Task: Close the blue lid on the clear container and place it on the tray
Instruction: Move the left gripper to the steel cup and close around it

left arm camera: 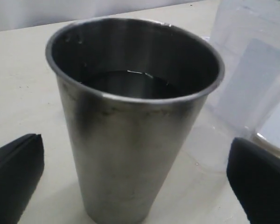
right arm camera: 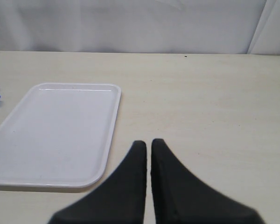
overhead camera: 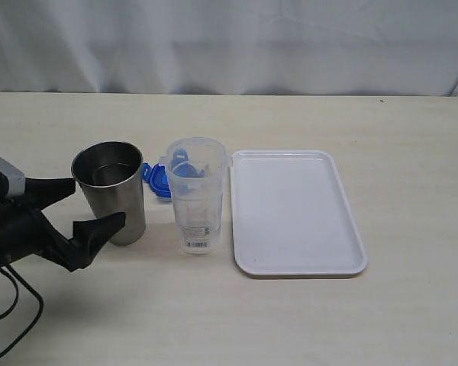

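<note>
My left tool [overhead camera: 99, 201] has its jaws spread wide, one on each side of the steel cup [overhead camera: 111, 191], and the wrist view shows a gap on both sides. My right tool [right arm camera: 148, 144] is pressed together and empty over the table [overhead camera: 214, 320], with the tray [overhead camera: 290, 213] in its view. The clear container [overhead camera: 197, 202] stands upright between cup and tray, just beside the tray's edge, not on it. The blue lid [overhead camera: 156, 181] lies on the table behind it, off the container.
</note>
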Action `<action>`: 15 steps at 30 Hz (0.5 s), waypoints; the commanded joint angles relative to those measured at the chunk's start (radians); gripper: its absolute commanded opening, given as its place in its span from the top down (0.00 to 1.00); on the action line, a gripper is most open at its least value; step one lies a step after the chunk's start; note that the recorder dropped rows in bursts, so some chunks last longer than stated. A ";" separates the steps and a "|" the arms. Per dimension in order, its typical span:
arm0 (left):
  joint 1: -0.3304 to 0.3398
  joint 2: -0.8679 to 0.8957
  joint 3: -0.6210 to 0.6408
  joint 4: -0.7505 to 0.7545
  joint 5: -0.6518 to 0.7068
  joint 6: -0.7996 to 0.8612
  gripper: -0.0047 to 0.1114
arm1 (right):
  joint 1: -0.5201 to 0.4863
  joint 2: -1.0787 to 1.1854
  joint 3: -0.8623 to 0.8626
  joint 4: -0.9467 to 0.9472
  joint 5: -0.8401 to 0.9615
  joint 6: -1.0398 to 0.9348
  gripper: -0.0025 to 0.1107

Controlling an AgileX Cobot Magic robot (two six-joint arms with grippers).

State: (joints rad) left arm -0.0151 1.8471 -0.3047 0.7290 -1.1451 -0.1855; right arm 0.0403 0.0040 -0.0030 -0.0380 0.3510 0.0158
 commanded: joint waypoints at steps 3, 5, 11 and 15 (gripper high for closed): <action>-0.002 0.098 -0.060 0.027 -0.051 0.005 0.10 | -0.003 -0.004 0.003 0.000 -0.005 0.000 0.94; -0.002 0.117 -0.079 0.038 -0.061 0.005 0.10 | -0.003 -0.004 0.003 0.000 -0.005 0.000 0.94; -0.011 0.150 -0.125 0.072 -0.076 0.003 0.10 | -0.003 -0.004 0.003 0.000 -0.005 0.000 0.94; -0.011 0.150 -0.150 0.062 -0.076 0.003 0.10 | -0.003 -0.004 0.003 0.000 -0.005 0.000 0.94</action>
State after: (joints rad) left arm -0.0224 1.9944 -0.4372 0.7919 -1.2003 -0.1855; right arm 0.0403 0.0040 -0.0030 -0.0380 0.3510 0.0158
